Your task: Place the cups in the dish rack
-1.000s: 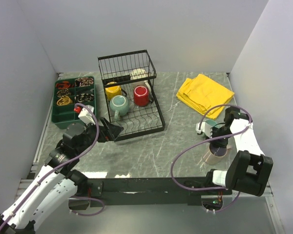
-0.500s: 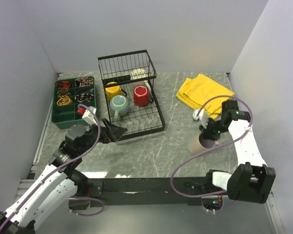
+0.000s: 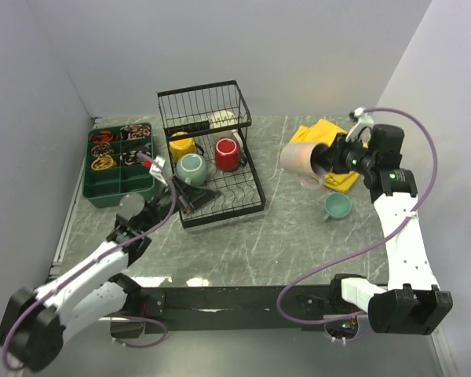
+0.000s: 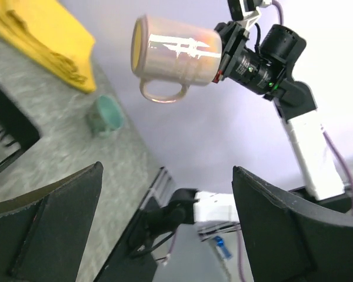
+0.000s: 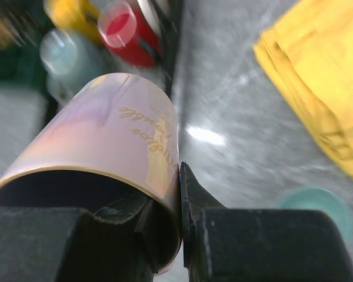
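So the right jaws were down at the surface a second ago, closing on the pinkish-beige mug (image 3: 301, 159). Now they've got its rim pinched and have swung it up in the air, lying sideways, base poking out ahead of them, handle hanging down. The small teal mug (image 3: 337, 206) shows fully now, below those jaws. The left jaws, wide apart, slid forward to the dish rack's (image 3: 220, 206) near corner.

Two white-shelled arms (image 3: 404, 243), black joints (image 3: 388, 141), looping purple cables (image 3: 436, 165), matte black gripper fingers (image 4: 282, 235)
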{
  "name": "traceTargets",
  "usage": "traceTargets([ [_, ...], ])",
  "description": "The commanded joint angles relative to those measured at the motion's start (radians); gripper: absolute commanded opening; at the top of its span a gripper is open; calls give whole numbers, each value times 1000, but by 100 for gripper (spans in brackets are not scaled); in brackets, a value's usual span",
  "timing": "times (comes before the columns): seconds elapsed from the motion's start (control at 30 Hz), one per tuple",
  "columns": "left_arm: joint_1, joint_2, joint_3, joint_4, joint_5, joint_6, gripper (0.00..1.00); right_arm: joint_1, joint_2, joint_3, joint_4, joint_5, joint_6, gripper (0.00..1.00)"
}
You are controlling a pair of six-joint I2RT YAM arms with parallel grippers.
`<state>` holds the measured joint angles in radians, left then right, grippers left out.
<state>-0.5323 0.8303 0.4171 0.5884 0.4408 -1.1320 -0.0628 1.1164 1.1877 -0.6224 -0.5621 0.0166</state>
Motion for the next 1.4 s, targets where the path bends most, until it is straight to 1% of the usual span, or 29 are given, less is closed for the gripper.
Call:
traceTargets([
  [0.0, -37, 165, 113, 390, 81, -90, 96, 0, -3, 125, 252, -82, 471, 0],
  [0.03, -47, 197, 130, 424, 78, -95, 96, 0, -3, 128, 279, -105, 578, 0],
  [0.07, -60, 258, 149, 471, 73, -92, 96, 1, 2, 124, 305, -152, 636, 0],
  [0.1, -84, 288, 190, 493, 72, -88, 96, 0, 6, 119, 366, -177, 695, 0],
  [0.13, -95, 317, 213, 514, 70, -77, 96, 3, 10, 107, 389, -195, 794, 0],
  [0.17, -107, 375, 236, 536, 70, -74, 96, 4, 13, 101, 414, -229, 839, 0],
  [0.23, -133, 429, 308, 605, 75, -66, 96, 11, 10, 81, 487, -245, 938, 0],
  [0.27, -139, 484, 334, 622, 76, -69, 96, 11, 2, 76, 509, -249, 966, 0],
  [0.3, -146, 510, 389, 631, 78, -74, 96, 12, -4, 70, 567, -254, 996, 0],
  [0.37, -149, 582, 474, 623, 91, -84, 96, 14, -13, 58, 616, -268, 1083, 0],
  [0.4, -152, 605, 498, 614, 93, -89, 96, 15, -13, 56, 657, -286, 1130, 0],
  [0.43, -153, 651, 520, 610, 93, -107, 96, 17, -16, 56, 668, -294, 1144, 0],
  [0.5, -156, 693, 587, 608, 102, -133, 96, 32, -27, 53, 676, -301, 1146, 0],
  [0.53, -158, 742, 613, 604, 110, -170, 96, 38, -30, 46, 681, -306, 1143, 0],
  [0.57, -158, 766, 674, 591, 121, -190, 96, 53, -35, 35, 694, -312, 1143, 0],
  [0.67, -175, 861, 785, 590, 174, -265, 97, 58, -43, -3, 726, -321, 1132, 0],
  [0.7, -181, 880, 805, 596, 190, -302, 96, 84, -43, -19, 733, -321, 1125, 0],
  [0.77, -195, 920, 848, 625, 210, -330, 96, 92, -35, -30, 745, -329, 1117, 0],
  [0.87, -209, 941, 880, 625, 249, -362, 99, 103, -21, -39, 751, -328, 1093, 0],
  [0.97, -218, 931, 881, 602, 271, -356, 97, 106, -9, -43, 756, -318, 1077, 0],
  [1.07, -228, 908, 874, 545, 274, -316, 94, 107, 6, -37, 762, -305, 1077, 0],
  [1.17, -238, 892, 879, 487, 271, -276, 88, 113, 17, -33, 757, -289, 1068, 0],
  [1.2, -239, 891, 882, 469, 268, -264, 84, 115, 17, -28, 756, -277, 1054, 0],
  [1.27, -242, 886, 887, 459, 259, -256, 81, 124, 14, -31, 760, -263, 1045, 0],
  [1.3, -242, 883, 888, 456, 250, -253, 77, 127, 14, -33, 762, -254, 1034, 0],
  [1.37, -241, 880, 891, 465, 239, -250, 75, 138, 14, -36, 760, -251, 1028, 0],
])
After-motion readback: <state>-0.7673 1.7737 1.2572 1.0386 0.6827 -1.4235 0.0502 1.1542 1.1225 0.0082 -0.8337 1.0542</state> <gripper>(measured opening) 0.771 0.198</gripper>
